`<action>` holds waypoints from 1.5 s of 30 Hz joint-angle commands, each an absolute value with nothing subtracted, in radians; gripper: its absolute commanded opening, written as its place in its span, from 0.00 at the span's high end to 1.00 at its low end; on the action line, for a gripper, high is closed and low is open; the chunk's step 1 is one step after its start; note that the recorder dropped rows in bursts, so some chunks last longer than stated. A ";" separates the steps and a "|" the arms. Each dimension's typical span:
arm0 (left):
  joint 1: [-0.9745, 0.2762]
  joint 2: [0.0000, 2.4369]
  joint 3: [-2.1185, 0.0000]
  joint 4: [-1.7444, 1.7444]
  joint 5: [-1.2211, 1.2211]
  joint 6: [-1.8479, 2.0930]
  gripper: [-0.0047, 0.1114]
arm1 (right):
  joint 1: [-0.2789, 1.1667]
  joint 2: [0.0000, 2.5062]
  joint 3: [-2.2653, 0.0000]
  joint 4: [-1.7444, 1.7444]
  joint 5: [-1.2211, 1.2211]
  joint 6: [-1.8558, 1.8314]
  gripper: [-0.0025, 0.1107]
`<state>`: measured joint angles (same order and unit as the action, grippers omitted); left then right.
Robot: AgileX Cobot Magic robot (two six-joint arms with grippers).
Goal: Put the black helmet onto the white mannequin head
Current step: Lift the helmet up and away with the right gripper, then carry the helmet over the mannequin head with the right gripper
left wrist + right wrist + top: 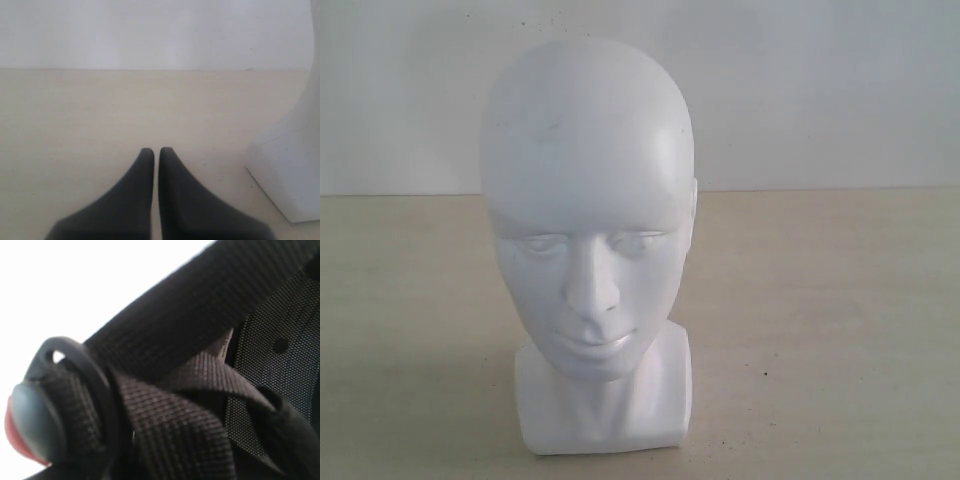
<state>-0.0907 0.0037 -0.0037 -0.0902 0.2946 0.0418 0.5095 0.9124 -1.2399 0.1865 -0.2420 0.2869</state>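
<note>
Exterior view: you have one white mannequin head (588,200) standing upright on its blocky neck base in the middle of the counter (840,330). Its face is turned to the camera and its crown is uncovered.
Background: one plain white wall (820,90) runs behind the counter.
Left wrist view: you see one left hand (156,152) low over the counter. The white mannequin head (290,170) shows here only by its neck base, off to one side and apart from the fingers.
Left hand state: clenched. Its two dark fingers (142,170) lie side by side with only a hairline slit between them and nothing in it.
Right wrist view: the frame is filled by the inside of the one black helmet (280,365), very close to the lens. You see dotted mesh lining with webbing in front of it.
Straps counted: two. One wide strap (200,305) runs straight across, and one looped strap (170,430) is folded below it.
Fittings counted: one black ring (95,375) that the looped strap passes through, and one rounded dark stud (35,420) with a red edge beside it.
Right hand state: you cannot tell. Its fingers show in no view, so any grip on the helmet is unseen.
Helmet position: you can place it only as right up against the right wrist camera. How it sits relative to the head cannot be told.
</note>
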 commanded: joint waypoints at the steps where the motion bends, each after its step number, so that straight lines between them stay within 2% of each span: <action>1: -0.090 0.000 0.000 -0.089 0.295 0.047 0.92 | 0.509 0.816 -1.076 0.078 -0.580 0.344 0.98; 9: -0.090 0.000 0.000 -0.089 0.295 0.047 0.92 | 0.509 0.719 -0.883 -0.117 -0.708 0.483 0.98; 15: -0.090 0.000 0.000 -0.089 0.295 0.047 0.92 | 0.509 0.751 -0.858 -0.384 -0.934 0.843 0.98; 20: -0.090 0.000 0.000 -0.089 0.295 0.047 0.92 | 0.509 0.853 -0.858 -0.427 -1.208 1.097 0.98; 27: -0.090 0.000 0.000 -0.089 0.295 0.047 0.92 | 0.509 0.988 -0.861 -0.390 -1.221 1.369 0.98; 45: -0.090 0.000 0.000 -0.090 0.247 0.047 0.92 | 0.509 1.022 -0.905 -0.458 -1.221 1.543 0.98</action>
<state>-0.0907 0.0037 -0.0037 -0.0902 0.2897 0.0418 0.5095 1.0415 -0.8575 -0.4882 -1.1292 1.5557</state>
